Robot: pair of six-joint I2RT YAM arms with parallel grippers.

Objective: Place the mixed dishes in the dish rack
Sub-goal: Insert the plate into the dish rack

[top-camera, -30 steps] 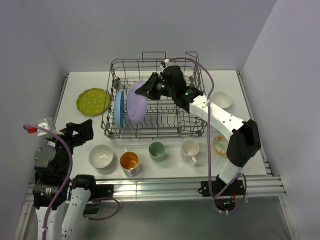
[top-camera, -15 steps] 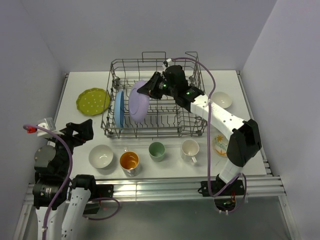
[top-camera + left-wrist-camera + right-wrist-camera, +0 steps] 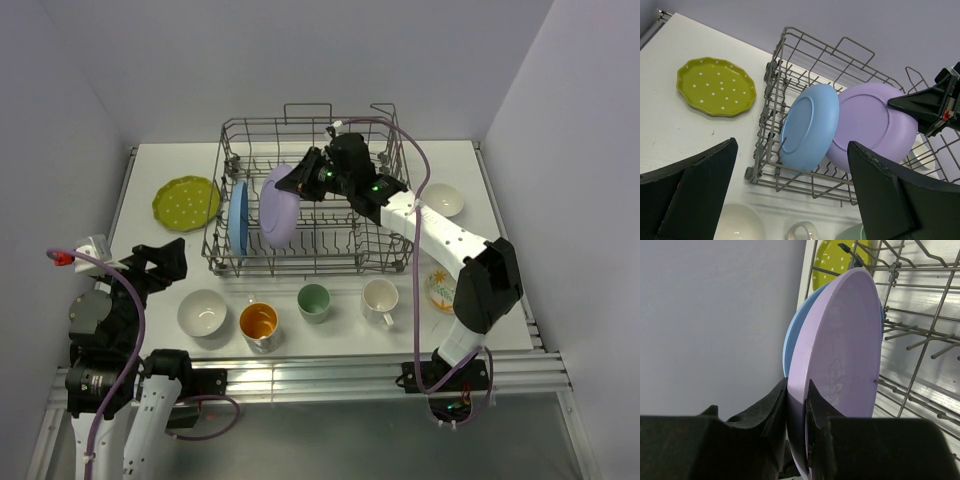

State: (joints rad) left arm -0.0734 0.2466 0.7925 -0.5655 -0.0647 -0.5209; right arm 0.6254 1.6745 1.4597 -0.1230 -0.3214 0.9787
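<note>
The right claw (image 3: 300, 180) pinches the rim of the lavender plate (image 3: 277, 208), holding it on edge inside the rack (image 3: 250, 125), just beside the blue plate (image 3: 238, 218) that stands in the left end. Whether the two plates touch, I cannot tell. The left claw (image 3: 158, 262) is spread wide and empty, high at the near left.

The grip is only a narrow bite on the rim, so the plate could swing. If it is let go before its lower edge sits between the tines, I think it may tip onto the blue plate or slide flat. The yellow-green plate (image 3: 186, 202) and the cups and bowls wait on the surface (image 3: 470, 330).
</note>
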